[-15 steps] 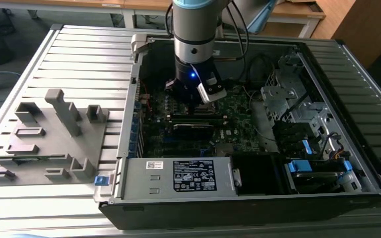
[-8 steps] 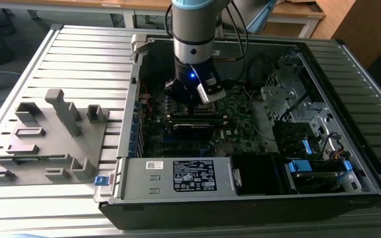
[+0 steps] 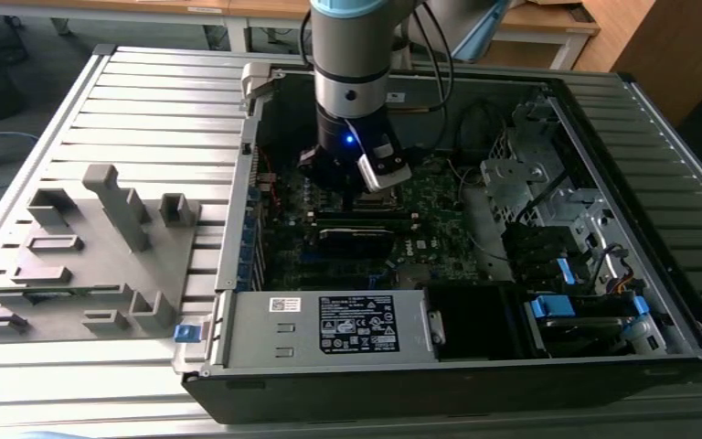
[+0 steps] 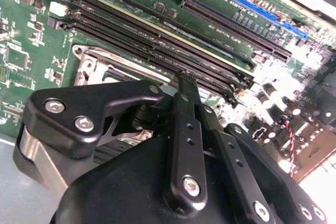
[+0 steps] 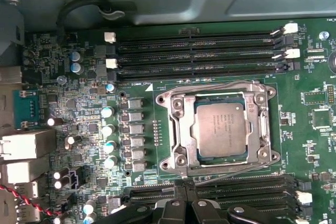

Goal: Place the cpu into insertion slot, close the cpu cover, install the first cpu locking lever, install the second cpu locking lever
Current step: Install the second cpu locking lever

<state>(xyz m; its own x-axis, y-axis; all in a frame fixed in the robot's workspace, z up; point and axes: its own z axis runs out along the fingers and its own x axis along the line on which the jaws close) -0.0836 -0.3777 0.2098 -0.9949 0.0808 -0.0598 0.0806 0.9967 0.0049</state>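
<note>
The small flat square silver-grey cpu (image 5: 221, 129) sits inside the square metal-rimmed insertion slot (image 5: 178, 136) on the dark green motherboard (image 5: 315, 145), with the thin silver frame cpu cover (image 5: 261, 129) lying around it. The black end effector (image 4: 184, 80) hangs just beside the slot, over the long black memory slots (image 4: 157, 40). Its fingers are pressed together, holding nothing.

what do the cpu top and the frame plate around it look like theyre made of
The cpu: dull grey metal top, judging by its matte, even sheen. The cpu cover: brighter silver metal, probably stamped steel, since its edges catch glints. Both are guesses from looks alone.
</note>
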